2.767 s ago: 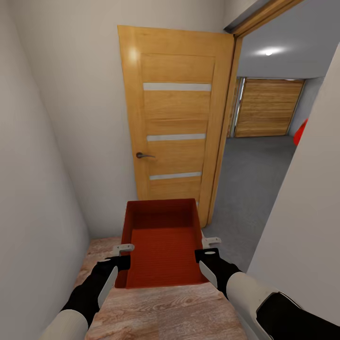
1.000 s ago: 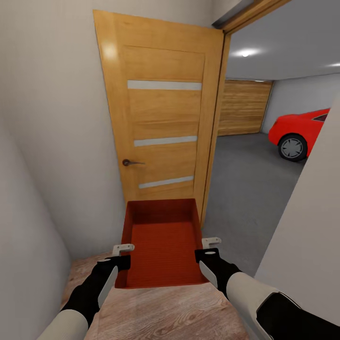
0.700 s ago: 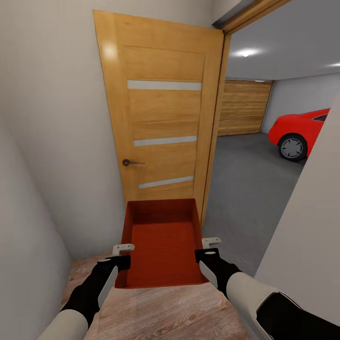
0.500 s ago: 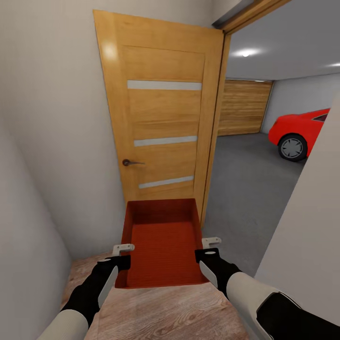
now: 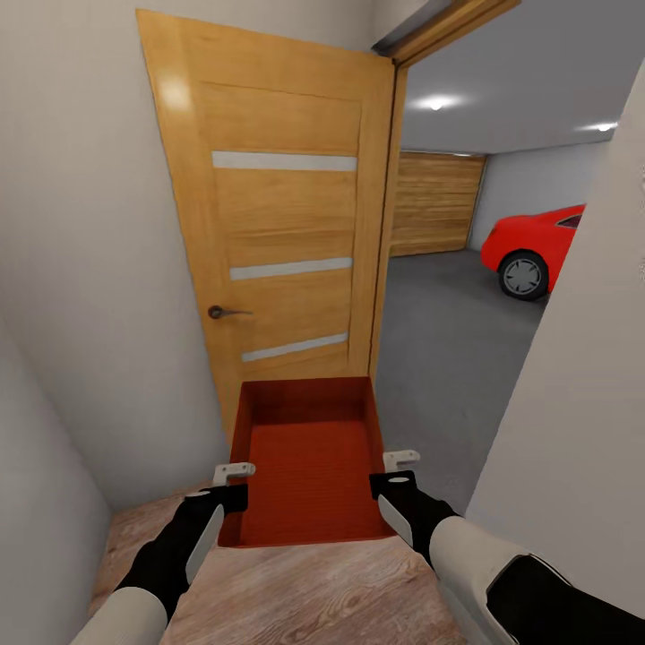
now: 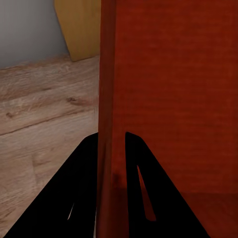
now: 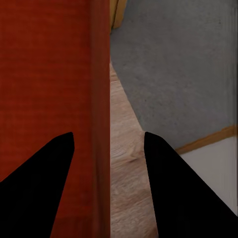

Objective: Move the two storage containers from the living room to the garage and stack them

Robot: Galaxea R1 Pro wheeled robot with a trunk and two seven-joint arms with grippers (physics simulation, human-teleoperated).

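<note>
Ahead of the fingers and to their right, the garage (image 5: 502, 179) opens past a doorway, its dark grey concrete floor (image 5: 443, 358) running back to a wide wood-plank door (image 5: 436, 204) and grey-white walls. A red car (image 5: 530, 246) stands on that floor well beyond the right gripper. Straight ahead of both grippers, an open honey-coloured wooden door (image 5: 278, 242) with three pale strips and a dark lever handle (image 5: 224, 312) leans against the pale corridor wall (image 5: 81, 296). Below the arms lies light wood plank flooring (image 5: 305, 591), which meets the concrete near the right gripper in the right wrist view. Between the two grippers, an orange-red storage container (image 5: 309, 466) is carried off the ground, open side up, its far end just short of the wooden door. The left gripper (image 5: 231, 475) has its dark fingers (image 6: 87, 193) closed on the container's left side wall, one on each face of it. The right gripper (image 5: 397, 468) straddles the right side wall; its fingers (image 7: 42, 188) stand visibly apart with the wall between them, and whether they press on it cannot be told.
</note>
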